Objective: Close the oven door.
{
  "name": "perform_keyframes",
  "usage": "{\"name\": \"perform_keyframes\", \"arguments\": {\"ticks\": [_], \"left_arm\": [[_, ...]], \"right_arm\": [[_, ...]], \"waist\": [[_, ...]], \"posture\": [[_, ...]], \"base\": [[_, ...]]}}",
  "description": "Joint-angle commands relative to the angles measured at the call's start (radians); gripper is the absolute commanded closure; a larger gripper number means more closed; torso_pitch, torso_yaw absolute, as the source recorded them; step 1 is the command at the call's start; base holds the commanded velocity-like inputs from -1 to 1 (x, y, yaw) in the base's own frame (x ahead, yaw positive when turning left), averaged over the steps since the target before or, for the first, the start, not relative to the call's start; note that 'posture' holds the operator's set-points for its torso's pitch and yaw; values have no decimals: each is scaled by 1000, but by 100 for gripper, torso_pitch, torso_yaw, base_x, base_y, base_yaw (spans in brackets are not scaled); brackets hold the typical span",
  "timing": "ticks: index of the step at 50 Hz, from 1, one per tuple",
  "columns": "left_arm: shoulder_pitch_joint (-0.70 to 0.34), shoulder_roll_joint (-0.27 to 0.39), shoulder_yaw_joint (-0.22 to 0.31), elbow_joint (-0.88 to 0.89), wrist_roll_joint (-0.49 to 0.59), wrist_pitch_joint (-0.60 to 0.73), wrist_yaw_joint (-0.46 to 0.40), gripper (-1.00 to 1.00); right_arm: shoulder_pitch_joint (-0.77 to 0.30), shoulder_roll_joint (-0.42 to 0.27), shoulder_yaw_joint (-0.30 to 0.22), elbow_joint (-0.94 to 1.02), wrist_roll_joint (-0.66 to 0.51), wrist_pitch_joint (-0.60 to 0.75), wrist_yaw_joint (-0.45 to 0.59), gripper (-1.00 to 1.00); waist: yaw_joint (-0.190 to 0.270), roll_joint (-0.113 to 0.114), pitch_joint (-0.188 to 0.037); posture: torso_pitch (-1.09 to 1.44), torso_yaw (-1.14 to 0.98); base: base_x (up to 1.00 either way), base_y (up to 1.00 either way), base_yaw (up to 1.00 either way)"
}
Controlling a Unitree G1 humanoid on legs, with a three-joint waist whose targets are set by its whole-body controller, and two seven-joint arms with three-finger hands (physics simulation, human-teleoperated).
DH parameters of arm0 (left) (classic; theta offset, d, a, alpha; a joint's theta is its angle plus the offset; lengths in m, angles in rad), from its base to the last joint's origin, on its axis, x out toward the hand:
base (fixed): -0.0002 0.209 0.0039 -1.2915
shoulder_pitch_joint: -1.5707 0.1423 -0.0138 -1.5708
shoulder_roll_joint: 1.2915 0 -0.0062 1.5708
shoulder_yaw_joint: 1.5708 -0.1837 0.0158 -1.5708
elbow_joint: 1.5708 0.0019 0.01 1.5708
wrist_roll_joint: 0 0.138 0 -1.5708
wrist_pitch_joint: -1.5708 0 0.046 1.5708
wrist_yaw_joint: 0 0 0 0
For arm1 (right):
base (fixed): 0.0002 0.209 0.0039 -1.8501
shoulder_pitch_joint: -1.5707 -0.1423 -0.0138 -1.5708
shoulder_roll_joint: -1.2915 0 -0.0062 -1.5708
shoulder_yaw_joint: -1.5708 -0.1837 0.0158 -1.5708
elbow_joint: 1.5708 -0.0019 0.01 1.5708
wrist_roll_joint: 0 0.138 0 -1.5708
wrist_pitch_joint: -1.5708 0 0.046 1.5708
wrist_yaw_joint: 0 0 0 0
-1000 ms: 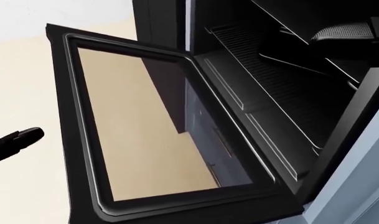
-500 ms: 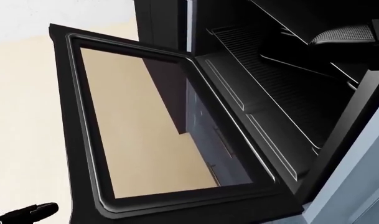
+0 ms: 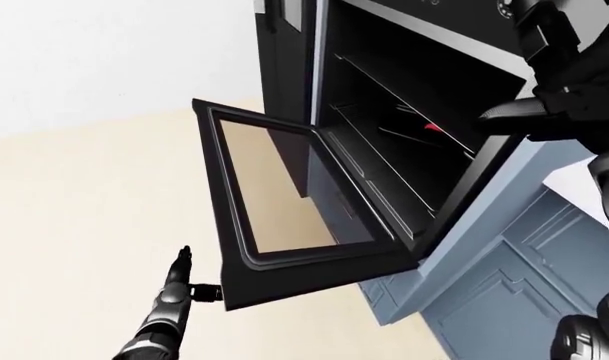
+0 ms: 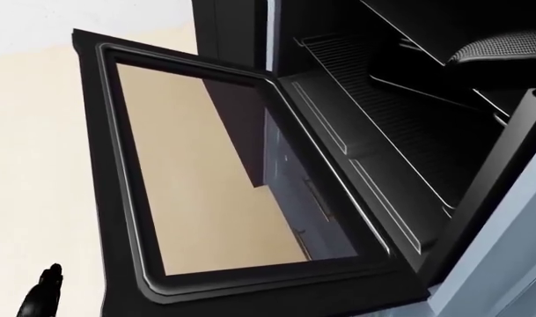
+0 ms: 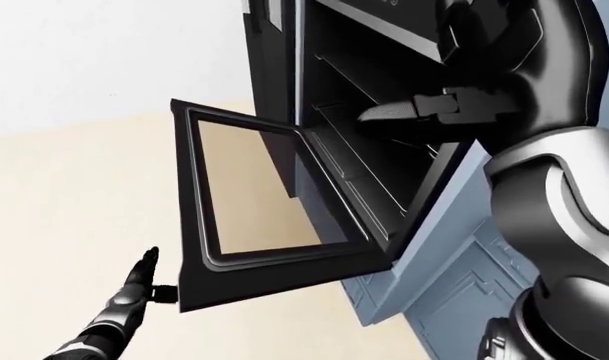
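Currently, as the views show it:
Oven door (image 3: 294,199): hangs wide open in the centre of the left-eye view, its glass pane facing the camera, hinged along its right edge to the oven.
Oven (image 3: 404,97): dark cavity at upper centre-right of the left-eye view, wire racks visible inside, a small red item on one rack.
Left hand (image 3: 176,276): lower left of the left-eye view, fingers stretched out straight and together, holding nothing, just beside the door's lower-left corner; contact cannot be told.
Right hand (image 5: 434,109): upper right of the right-eye view, level with the oven opening, fingers extended and gripping nothing.
Cabinet (image 3: 504,277): blue-grey panelled fronts at lower right, below the oven.
Floor (image 3: 74,210): beige, filling the left side.
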State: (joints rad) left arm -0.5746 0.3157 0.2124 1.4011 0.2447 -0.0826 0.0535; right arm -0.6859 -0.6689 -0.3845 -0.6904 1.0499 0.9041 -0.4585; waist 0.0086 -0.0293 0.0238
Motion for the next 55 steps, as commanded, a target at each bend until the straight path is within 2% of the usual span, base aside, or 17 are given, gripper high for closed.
{"name": "perform_keyframes", "arguments": {"ticks": [1,7,23,35,40,48,55], "left_arm": [[-35,4,-6,-28,35,-15,-52,-100],[-97,-15,-9,-31,61,23,-142,-100],[-221,-55,-52,-33,154,77,-207,-100],[-299,-111,-82,-44,172,19,-299,-100],[-323,-147,-95,-50,162,-12,-339,-100],[-299,-234,-149,-73,161,-98,-460,-100],[-293,-304,-194,-102,158,-131,-496,-100]], "right_arm": [[-23,-16,-17,-8,4,-30,-7,-100],[-28,-32,-20,-4,29,-36,-21,-100],[-18,-58,-29,2,57,-60,-32,-100],[-18,-68,-30,2,71,-67,-39,-100],[-16,-71,-31,0,76,-70,-43,-100],[-20,-79,-33,-1,91,-73,-53,-100],[-21,-90,-36,-1,106,-80,-60,-100]], "waist": [[0,0,-21],[1,-7,-24],[4,-18,-26],[6,-28,-25],[8,-33,-23],[12,-41,-23],[12,-53,-20]], "posture": [[0,0],[0,0],[0,0],[0,0],[0,0],[0,0],[0,0]], "base": [[0,0,0],[0,0,0],[0,0,0],[0,0,0],[0,0,0],[0,0,0],[0,0,0]]}}
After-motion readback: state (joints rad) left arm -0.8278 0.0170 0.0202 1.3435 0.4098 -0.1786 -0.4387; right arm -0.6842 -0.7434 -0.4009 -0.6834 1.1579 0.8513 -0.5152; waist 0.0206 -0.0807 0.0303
